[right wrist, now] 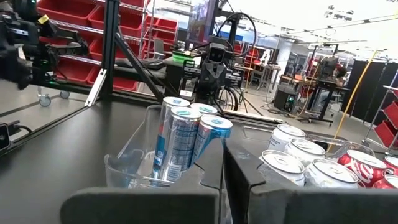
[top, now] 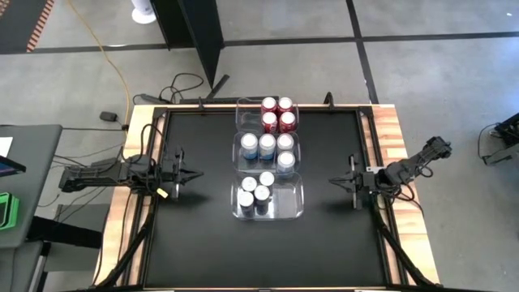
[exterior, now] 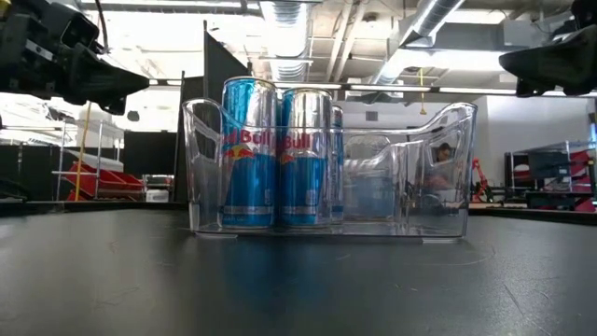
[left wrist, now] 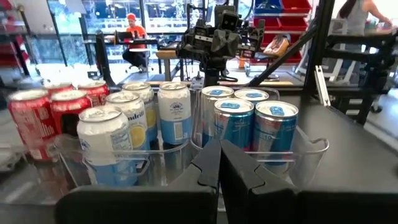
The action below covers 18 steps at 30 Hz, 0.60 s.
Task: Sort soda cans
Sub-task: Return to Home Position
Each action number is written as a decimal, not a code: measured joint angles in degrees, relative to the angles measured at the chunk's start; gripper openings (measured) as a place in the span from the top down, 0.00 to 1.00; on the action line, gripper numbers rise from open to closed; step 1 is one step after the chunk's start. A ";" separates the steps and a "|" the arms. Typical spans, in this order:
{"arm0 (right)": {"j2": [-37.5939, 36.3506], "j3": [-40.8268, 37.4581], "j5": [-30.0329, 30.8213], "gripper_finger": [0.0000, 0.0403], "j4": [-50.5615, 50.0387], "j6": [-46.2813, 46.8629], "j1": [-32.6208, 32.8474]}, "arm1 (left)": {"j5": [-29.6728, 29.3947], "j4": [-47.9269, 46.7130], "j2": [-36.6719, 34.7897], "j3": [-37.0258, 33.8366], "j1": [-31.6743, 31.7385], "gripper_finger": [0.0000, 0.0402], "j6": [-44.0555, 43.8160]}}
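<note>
Nearest row: the near bin [top: 285, 200], clear hard plastic with rounded corners and scooped handle cut-outs, holds the dark blue cans [top: 255, 195], about four, slim and tall, packed to one side. Likely tippy; smooth printed aluminium, so slippery. Best hold looks like across the mid-body with a modest squeeze, as thin walls dent. Full or empty: cannot tell, so weight unknown.

Left gripper [top: 197, 173] hangs left of this bin, well apart from it, fingers pressed together and holding nothing. Right gripper [top: 332, 180] mirrors it on the right side, also well apart, fingers together and empty. Both point inward at the bins.

Next back: the middle bin [top: 237, 152], same clear plastic and touching the near one, holds the light blue and silver cans [top: 269, 148], four of them, wider and shorter, so steadier. Same thin metal, silver tops with pull tabs.

Farthest: the far bin [top: 246, 113] holds the red cans [top: 276, 114], four in a tight square at one end, the other end bare. Glossy paint, rigid only at the rims.

All of this sits on the matte black table [top: 203, 243]. Each colour has its own bin, no loose cans. Sorting looks done.
</note>
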 joint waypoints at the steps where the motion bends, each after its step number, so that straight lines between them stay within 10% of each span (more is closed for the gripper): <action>1: 0.00 0.00 0.01 0.92 0.00 0.00 0.00 | -0.07 0.02 0.00 0.00 0.00 1.00 -1.12; 18: 0.00 -0.04 0.03 0.93 -0.04 0.09 0.00 | -0.05 0.12 0.00 -0.07 0.00 1.00 -4.77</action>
